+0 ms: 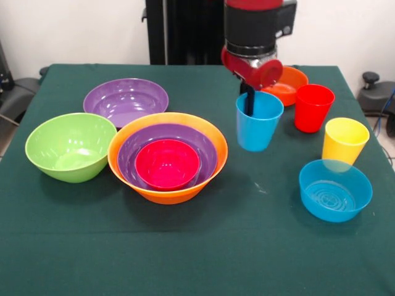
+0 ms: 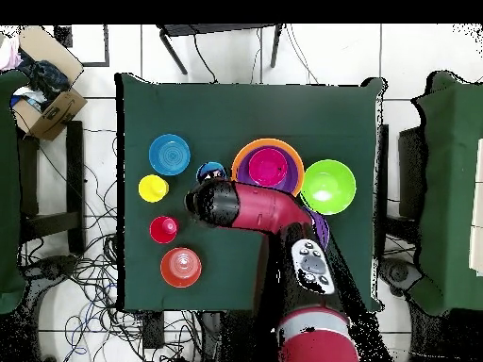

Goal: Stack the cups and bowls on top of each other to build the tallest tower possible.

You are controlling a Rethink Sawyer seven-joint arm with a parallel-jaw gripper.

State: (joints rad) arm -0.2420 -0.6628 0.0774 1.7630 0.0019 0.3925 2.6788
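Now: 3 cups (image 1: 259,121) | 7 bowls (image 1: 167,156) | 1 claw (image 1: 248,102)

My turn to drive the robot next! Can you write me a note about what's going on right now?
Gripper: one finger reaches into the glossy blue plastic cup; whether it grips is unclear.
Done: the small pink-red bowl sits in a large purple bowl, inside the large orange bowl.
Left on the green tablecloth: lime green bowl, second purple bowl, small orange bowl, small blue bowl, red cup, yellow cup.
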